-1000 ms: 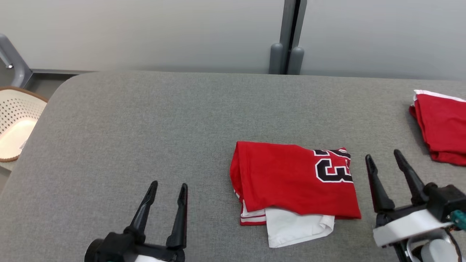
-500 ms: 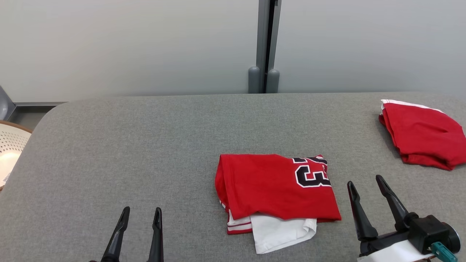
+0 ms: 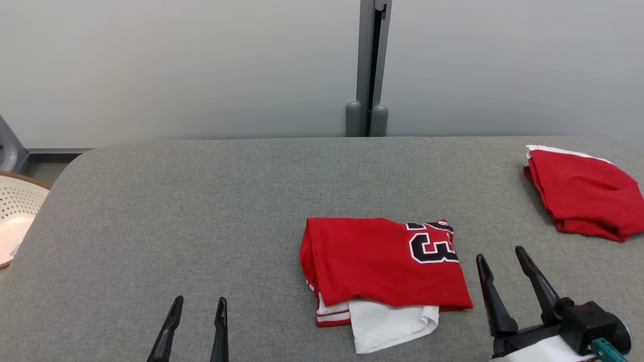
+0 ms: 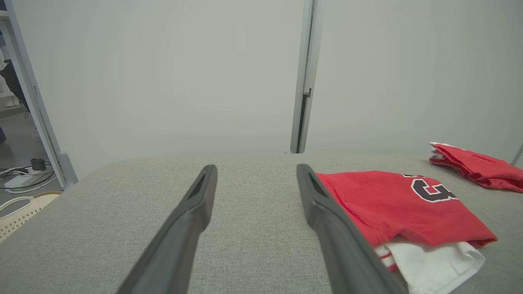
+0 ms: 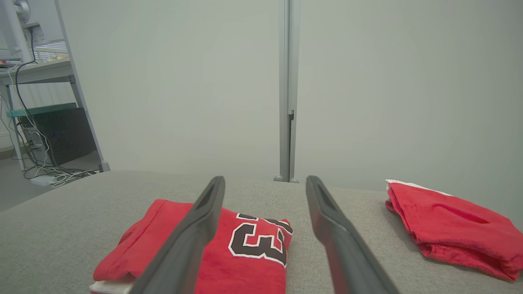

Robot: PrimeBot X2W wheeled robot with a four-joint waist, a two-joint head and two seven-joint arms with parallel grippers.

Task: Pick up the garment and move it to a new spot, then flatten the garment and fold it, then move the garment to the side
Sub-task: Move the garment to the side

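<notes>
Red jersey (image 3: 377, 261), red bundle (image 3: 583, 196): two garments; left claw (image 3: 199, 301), right claw (image 3: 499, 254) parted.

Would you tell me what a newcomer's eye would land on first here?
A folded red jersey with black numerals lies right of centre on the grey table, white fabric peeking from its near edge. A second red garment sits far right; the left gripper and right gripper flank the jersey, open.
</notes>
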